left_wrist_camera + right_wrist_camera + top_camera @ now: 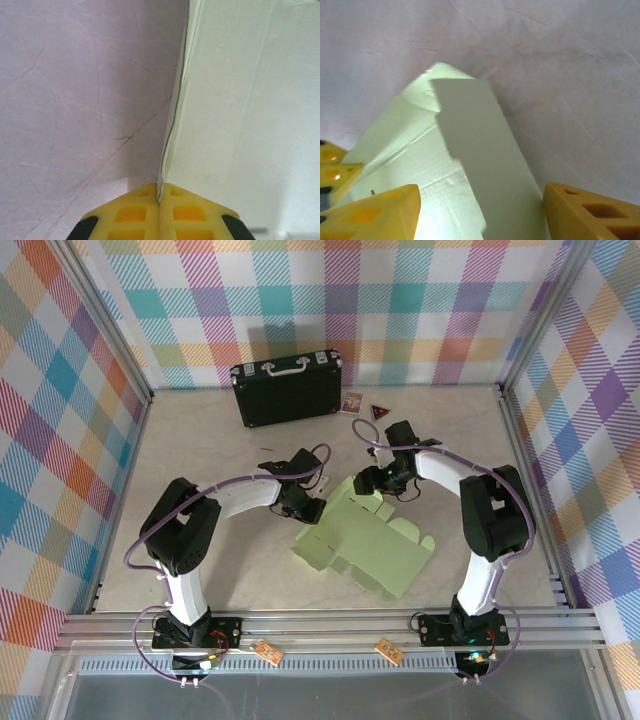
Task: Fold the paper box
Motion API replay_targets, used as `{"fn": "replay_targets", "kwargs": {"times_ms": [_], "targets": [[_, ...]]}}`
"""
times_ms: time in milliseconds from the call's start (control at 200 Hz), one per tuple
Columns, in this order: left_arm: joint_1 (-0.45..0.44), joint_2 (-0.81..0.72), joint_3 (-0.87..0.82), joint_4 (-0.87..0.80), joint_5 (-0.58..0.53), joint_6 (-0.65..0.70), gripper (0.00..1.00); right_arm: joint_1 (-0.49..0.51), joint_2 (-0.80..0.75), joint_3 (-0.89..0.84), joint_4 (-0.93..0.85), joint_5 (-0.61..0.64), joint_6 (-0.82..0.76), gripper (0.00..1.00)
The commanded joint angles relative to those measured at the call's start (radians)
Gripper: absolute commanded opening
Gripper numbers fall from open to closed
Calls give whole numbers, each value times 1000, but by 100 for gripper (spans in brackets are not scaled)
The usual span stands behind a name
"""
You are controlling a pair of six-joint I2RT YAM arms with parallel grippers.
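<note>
Risk: tear or slip at paper box (365, 545), spread mostly flat mid table (200, 440), toward near edge. Pinched along one edge by left gripper (159, 194), clamped shut. Straddled raised flap (470, 130) with right gripper (480, 195), jaws wide, holding nothing. Could have buckled off-crease if tugged.

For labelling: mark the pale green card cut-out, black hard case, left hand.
pale green card cut-out (375, 548), top view, middle panel.
black hard case (290, 397), top view, broad face.
left hand (159, 198), left wrist view, fingertip seam.
</note>
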State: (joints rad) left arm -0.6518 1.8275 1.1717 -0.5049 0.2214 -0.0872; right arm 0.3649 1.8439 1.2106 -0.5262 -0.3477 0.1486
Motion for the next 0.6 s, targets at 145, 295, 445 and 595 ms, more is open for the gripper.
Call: {"fn": "replay_targets", "kwargs": {"times_ms": [145,295,445,595], "targets": [[6,-85,-42,70,65,-27,0,12,49,40,-27,16,-19,49],[6,-102,-64,75,42,-29,0,12,69,52,-6,59,-15,32],[6,-102,-70,65,0,-47,0,13,88,72,-21,76,-21,19],[8,-79,-50,27,-88,-101,0,12,33,33,24,55,-24,13]]}}
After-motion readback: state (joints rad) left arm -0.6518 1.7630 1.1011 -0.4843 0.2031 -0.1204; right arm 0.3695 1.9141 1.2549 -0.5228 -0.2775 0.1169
